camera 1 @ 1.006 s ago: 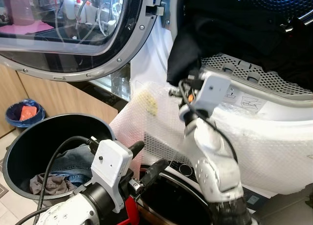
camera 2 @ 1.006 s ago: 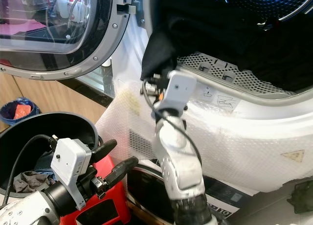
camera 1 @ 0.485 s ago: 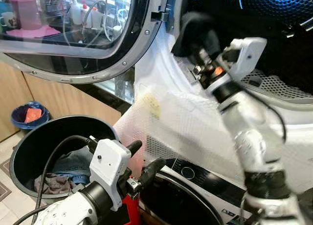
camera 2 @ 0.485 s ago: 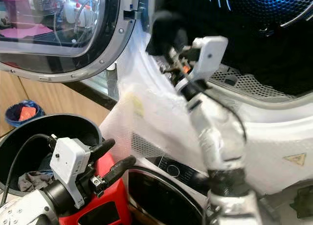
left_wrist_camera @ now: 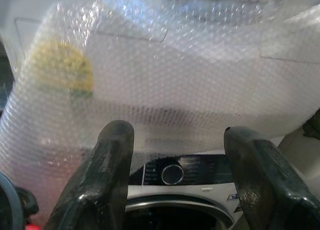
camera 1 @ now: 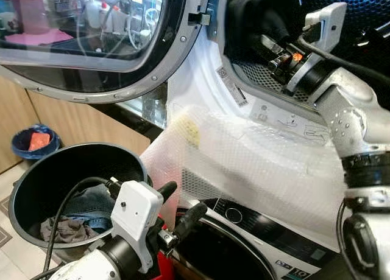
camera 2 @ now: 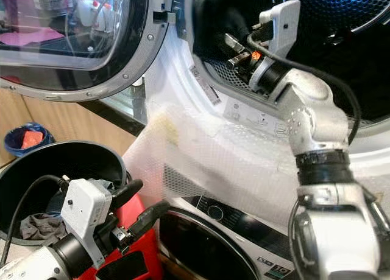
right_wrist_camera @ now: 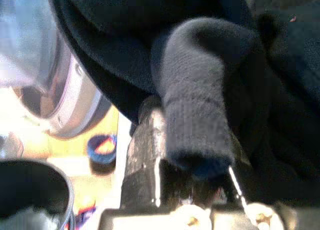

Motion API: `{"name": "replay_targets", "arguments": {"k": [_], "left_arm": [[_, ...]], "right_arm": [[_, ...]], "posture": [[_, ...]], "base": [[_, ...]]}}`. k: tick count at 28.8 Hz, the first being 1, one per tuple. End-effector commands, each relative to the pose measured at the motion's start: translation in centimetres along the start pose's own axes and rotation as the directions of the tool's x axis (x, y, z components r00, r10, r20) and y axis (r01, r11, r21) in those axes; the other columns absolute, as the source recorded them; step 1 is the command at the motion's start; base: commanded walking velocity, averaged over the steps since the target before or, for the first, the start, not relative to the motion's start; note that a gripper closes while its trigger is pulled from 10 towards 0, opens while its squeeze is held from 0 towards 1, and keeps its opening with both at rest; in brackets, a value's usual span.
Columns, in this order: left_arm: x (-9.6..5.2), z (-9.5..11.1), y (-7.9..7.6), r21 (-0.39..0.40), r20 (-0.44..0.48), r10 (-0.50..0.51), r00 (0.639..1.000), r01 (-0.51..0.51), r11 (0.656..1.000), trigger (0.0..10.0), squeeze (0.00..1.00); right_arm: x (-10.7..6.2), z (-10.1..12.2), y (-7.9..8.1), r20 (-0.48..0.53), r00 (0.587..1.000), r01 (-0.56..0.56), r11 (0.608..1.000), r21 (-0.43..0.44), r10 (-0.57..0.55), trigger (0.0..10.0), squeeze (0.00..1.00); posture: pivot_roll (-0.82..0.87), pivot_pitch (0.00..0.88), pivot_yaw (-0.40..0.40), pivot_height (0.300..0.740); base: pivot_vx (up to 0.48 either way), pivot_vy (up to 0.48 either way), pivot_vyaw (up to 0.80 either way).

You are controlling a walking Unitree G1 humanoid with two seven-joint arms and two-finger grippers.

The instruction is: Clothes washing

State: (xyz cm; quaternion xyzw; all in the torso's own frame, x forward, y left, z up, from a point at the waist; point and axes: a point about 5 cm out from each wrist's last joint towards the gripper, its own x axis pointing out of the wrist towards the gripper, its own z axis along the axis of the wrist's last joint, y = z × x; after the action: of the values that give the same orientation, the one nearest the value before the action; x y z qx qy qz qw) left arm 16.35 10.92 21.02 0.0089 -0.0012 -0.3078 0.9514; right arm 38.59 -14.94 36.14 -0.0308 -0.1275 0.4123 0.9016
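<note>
Loading looks partway: the right claw [camera 1: 268, 49] grips a dark knitted garment [right_wrist_camera: 200, 105] at the round drum opening [camera 2: 341, 36], while the left claw [camera 1: 177, 204] waits wide apart near the black round laundry bin [camera 1: 36, 170] (denim and grey clothes still inside).

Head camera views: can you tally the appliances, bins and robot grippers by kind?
Laundry machines: 2 (upper drum, lower machine)
Bins: 2 (black laundry bin, small blue bin)
Grippers: 2 (left gripper, right gripper)
Total: 6
</note>
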Motion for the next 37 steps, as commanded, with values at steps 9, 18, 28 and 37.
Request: {"name": "replay_targets", "arguments": {"k": [9,18,28,37], "left_arm": [[-0.3,0.1,-0.8,-0.023,0.031,0.020,0.999,-0.019,1.000,10.0,0.00],[-0.6,-0.4,-1.3,-0.056,0.029,0.059,0.998,-0.057,0.997,10.0,0.00],[-0.6,-0.4,-1.3,-0.056,0.029,0.059,0.998,-0.057,0.997,10.0,0.00],[-0.6,-0.4,-1.3,-0.056,0.029,0.059,0.998,-0.057,0.997,10.0,0.00]], "right_arm": [[1.1,2.4,-2.4,-0.115,0.977,0.167,0.979,-0.118,-0.180,10.0,0.00],[0.9,4.9,-2.9,-0.120,0.970,0.185,0.960,-0.210,-0.213,10.0,0.00],[0.9,4.9,-2.9,-0.120,0.970,0.185,0.960,-0.210,-0.213,10.0,0.00],[0.9,4.9,-2.9,-0.120,0.970,0.185,0.960,-0.210,-0.213,10.0,0.00]], "posture": [[0.24,0.173,-0.247,0.740],[0.25,0.202,-0.276,0.740],[0.25,0.202,-0.276,0.740],[0.25,0.202,-0.276,0.740]], "base": [[0.000,0.000,0.00],[0.000,0.000,0.00],[0.000,0.000,0.00],[0.000,0.000,0.00]]}}
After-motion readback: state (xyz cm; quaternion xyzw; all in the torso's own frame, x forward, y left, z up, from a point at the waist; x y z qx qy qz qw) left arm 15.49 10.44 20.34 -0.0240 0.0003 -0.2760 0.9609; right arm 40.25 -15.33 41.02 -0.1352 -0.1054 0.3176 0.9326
